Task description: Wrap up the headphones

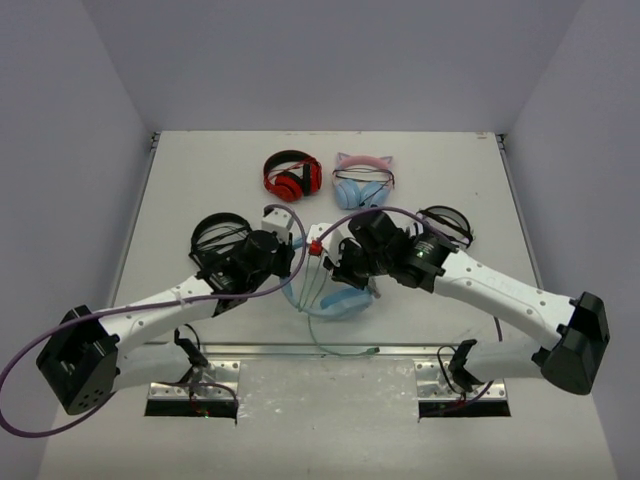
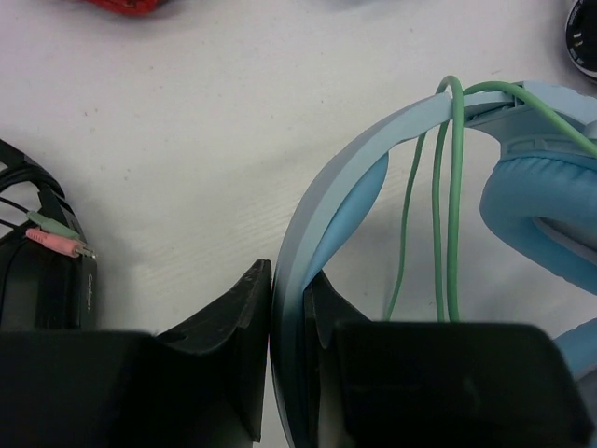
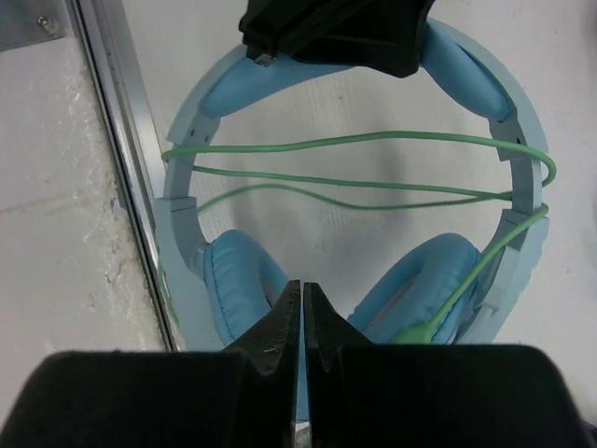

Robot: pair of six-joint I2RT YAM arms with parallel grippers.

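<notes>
The light-blue headphones (image 1: pixel 340 303) are held up above the table's front half, headband to the left. My left gripper (image 2: pixel 289 303) is shut on the headband (image 2: pixel 354 159), also seen from above (image 1: pixel 293 272). The mint-green cable (image 2: pixel 455 205) runs in three strands across the headband's opening (image 3: pixel 354 140), and its loose end trails to the front rail (image 1: pixel 318 335). My right gripper (image 3: pixel 303 291) hovers over the two ear cups (image 3: pixel 238 289) with its jaws pressed together and nothing visible between them. From above it sits at the table's middle (image 1: pixel 345 270).
Red headphones (image 1: pixel 290 175) and a pale-blue pair with pink cat ears (image 1: pixel 362 180) lie at the back. A black pair (image 1: pixel 220 235) with pink and green plugs (image 2: pixel 56 245) lies to the left, another dark pair (image 1: pixel 445 225) to the right. A metal rail (image 3: pixel 112 140) edges the front.
</notes>
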